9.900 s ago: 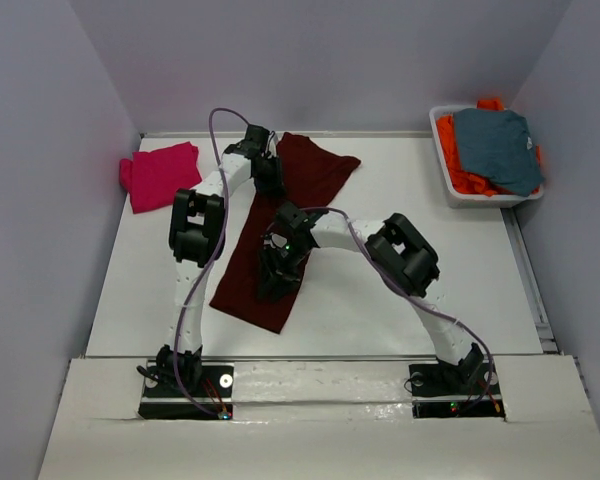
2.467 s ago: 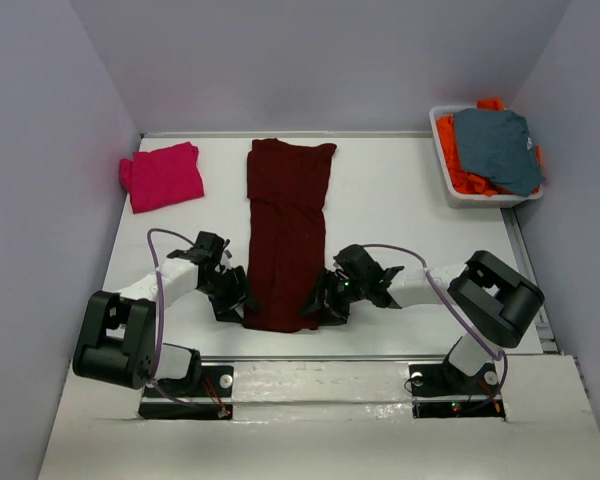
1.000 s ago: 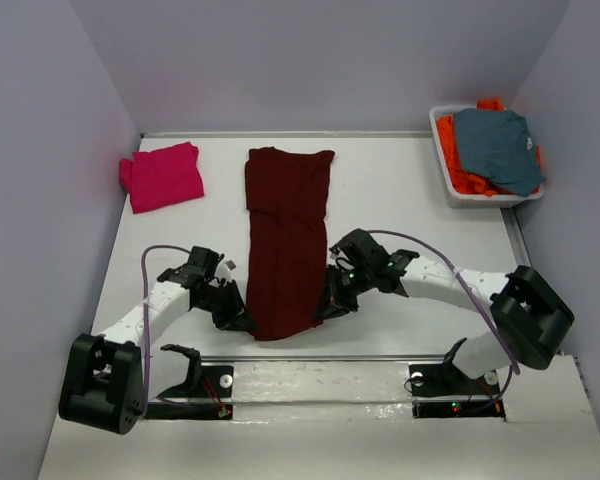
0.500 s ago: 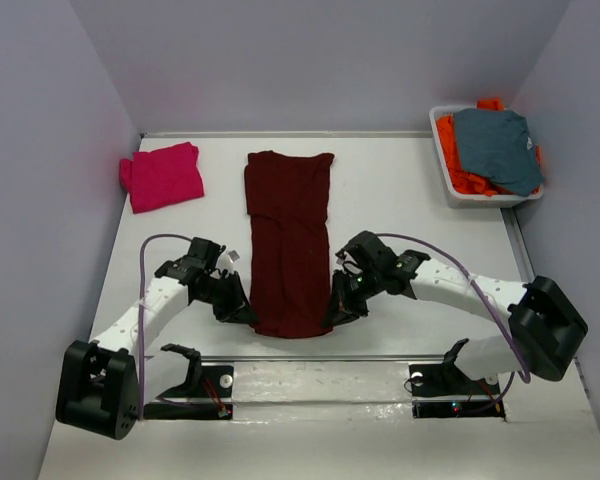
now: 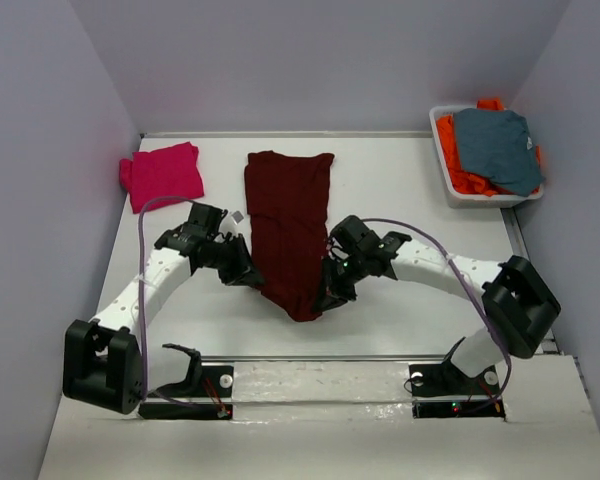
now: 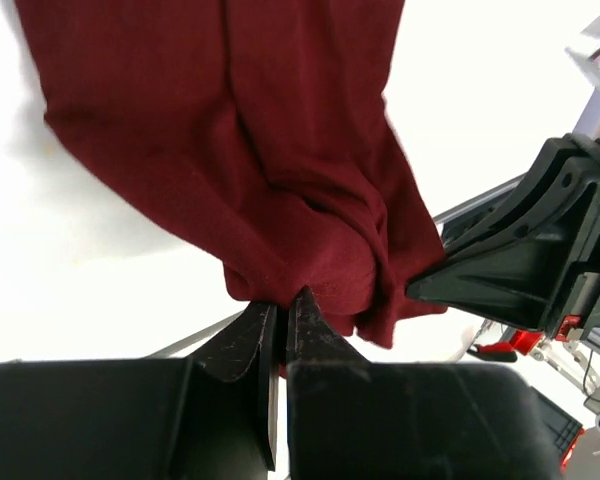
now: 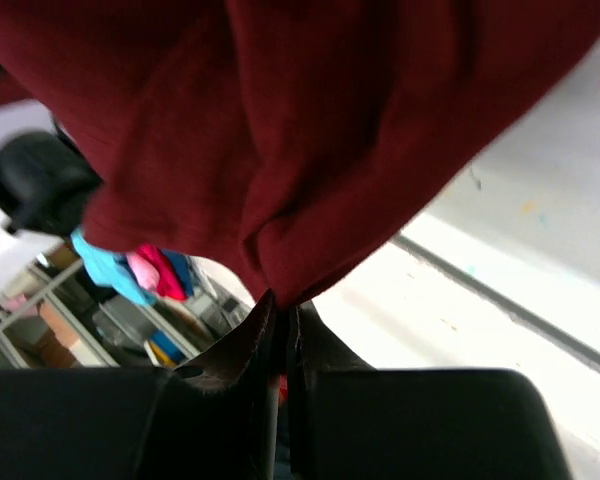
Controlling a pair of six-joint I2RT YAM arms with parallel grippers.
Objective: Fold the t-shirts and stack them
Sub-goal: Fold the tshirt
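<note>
Nearest, at about six o'clock on the desk (image 5: pixel 420 310): right gripper (image 5: pixel 325 297), pinched tight on the near right corner of the maroon shirt (image 5: pixel 285 210). A little farther, at about eight o'clock: left gripper (image 5: pixel 248 275), likewise clamped on the near left corner. From both wrist views, a thick wad of hem squeezed between the jaws, no gap showing.

Between the two grippers, near hem drooping to a point, apparently held up off the desk. Beyond that, the rest of the maroon shirt lying flat as a long narrow strip, running from the middle toward twelve o'clock.

Soft, light, limp cloth by the look of it: no stiffness at all, so bound to sag wherever unsupported. Not fragile. Unlikely to slip from a firm pinch, but likely to drag, bunch and wrinkle against the desk. Best taken at the hem corners, as here. Worth keeping both corners level and well apart, to pull out the droop before laying the near half over the far half.

Farther off, at ten o'clock: pink shirt (image 5: pixel 163 175), already folded, lying well apart from the maroon one. Farthest, at two o'clock: a tub (image 5: pixel 446 183) at the desk's edge, with a grey-blue shirt (image 5: pixel 495 145) on top of orange shirts (image 5: pixel 462 178), none of them folded yet.
</note>
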